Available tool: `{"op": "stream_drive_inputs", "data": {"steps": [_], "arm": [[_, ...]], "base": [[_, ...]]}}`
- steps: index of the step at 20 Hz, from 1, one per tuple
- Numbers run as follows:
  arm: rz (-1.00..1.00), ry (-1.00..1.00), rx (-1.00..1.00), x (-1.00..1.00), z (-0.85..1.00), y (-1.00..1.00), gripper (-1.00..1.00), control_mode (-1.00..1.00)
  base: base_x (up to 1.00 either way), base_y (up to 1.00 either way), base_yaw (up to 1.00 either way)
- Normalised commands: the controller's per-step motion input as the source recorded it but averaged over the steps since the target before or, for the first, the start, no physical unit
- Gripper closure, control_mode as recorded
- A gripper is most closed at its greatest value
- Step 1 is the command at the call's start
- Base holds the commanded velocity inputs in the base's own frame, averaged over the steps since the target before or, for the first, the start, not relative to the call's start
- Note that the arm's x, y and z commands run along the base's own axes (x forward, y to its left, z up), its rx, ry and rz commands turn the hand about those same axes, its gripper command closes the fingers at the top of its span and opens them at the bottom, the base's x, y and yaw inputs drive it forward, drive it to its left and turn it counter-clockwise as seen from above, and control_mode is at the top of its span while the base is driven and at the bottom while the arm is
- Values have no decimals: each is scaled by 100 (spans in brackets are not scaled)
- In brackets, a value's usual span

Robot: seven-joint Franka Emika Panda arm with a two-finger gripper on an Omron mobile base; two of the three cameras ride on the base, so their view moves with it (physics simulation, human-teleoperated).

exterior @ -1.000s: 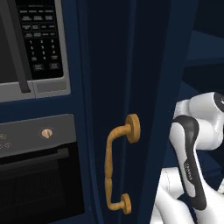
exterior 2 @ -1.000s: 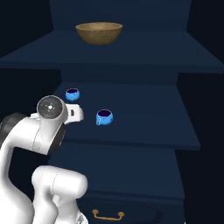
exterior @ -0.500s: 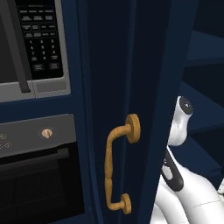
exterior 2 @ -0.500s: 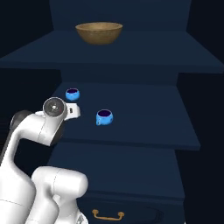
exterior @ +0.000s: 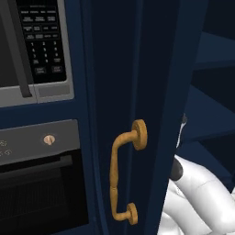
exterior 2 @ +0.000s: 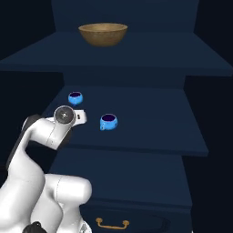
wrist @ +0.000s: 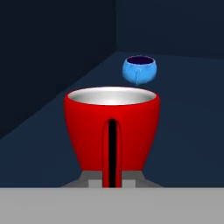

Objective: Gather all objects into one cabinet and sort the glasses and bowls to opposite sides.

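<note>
In the hand view a red cup (wrist: 112, 131) with a white inside sits upright right in front of the camera, its handle turned toward me. My gripper (wrist: 112, 180) is shut on that handle. Beyond it a light-blue cup (wrist: 140, 70) stands on the dark shelf. From the right base view, my hand (exterior 2: 68, 116) hovers at the left end of the middle shelf of the open navy cabinet (exterior 2: 136, 136), to the left of two light-blue cups (exterior 2: 75, 97) (exterior 2: 108, 121). A tan wooden bowl (exterior 2: 103, 34) rests on the shelf above.
The cabinet's open door (exterior: 137, 92) with its curved brass handle (exterior: 121, 174) stands close on my left. A microwave (exterior: 41, 46) and an oven (exterior: 41, 183) lie beyond it. A drawer with a brass pull (exterior 2: 111, 223) sits below the shelves.
The arm has reached lower and further into the cabinet; the hand has shifted slightly right along the middle shelf. The gripper stays shut on the red cup.
</note>
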Motion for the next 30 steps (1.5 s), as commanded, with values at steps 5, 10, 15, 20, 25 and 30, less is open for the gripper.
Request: {"op": "stream_drive_inputs", "data": {"steps": [5,10,15,20,25,30], "arm": [[5,-3,5,16,-31,0,100,-100],[3,-7,9,8,-7,0,100,-100],[1,-4,5,40,-3,11,100,-100],[0,0,0,60,-5,25,100,-100],[0,0,0,40,-21,18,100,-100],[0,0,0,21,-6,10,100,-100]], "base": [[0,0,0],[0,0,0],[0,0,0],[0,0,0],[0,0,0],[0,0,0]]}}
